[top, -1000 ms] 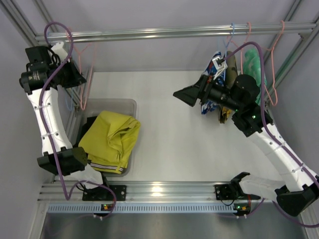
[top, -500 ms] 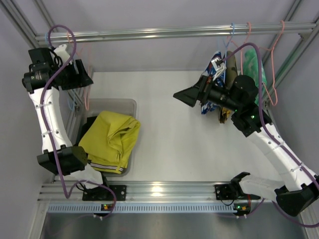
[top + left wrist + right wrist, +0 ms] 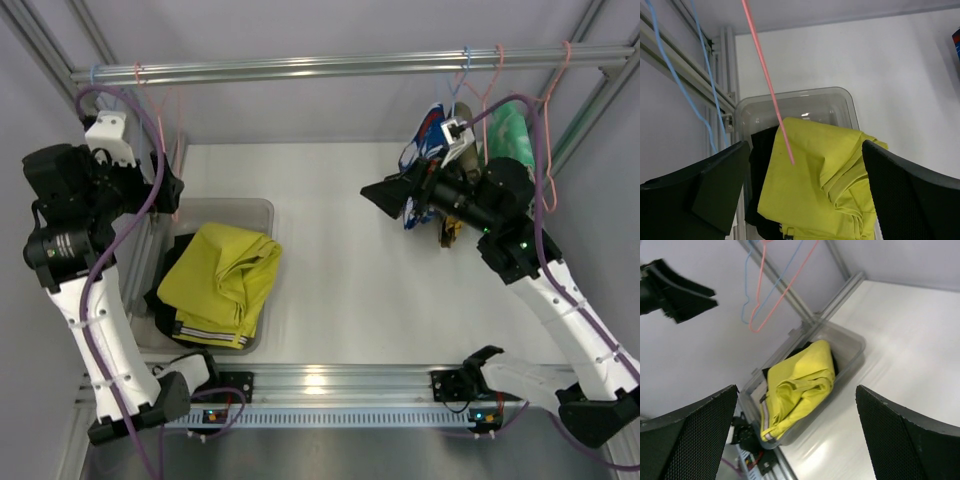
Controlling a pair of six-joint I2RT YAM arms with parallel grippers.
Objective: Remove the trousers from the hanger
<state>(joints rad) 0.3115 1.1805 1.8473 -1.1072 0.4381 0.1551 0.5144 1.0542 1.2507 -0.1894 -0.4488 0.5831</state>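
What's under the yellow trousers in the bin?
Black trousers, showing only along the left edge of the yellow pair in the top view. How far they spread beneath, and the bin floor there, is covered.

The left arm (image 3: 95,310) and right arm (image 3: 565,305) are built alike: smooth white link shells between chunky black joint housings, each with a purple cable (image 3: 110,90) tied along its length. A white block (image 3: 105,130) sits on each black wrist, and a small green light (image 3: 519,243) glows on one of the right arm's black housings. The left pincer (image 3: 806,145) and right pincer (image 3: 796,390) have broad, black, wedge-shaped fingers (image 3: 910,190) faced with fine mesh-textured pads.
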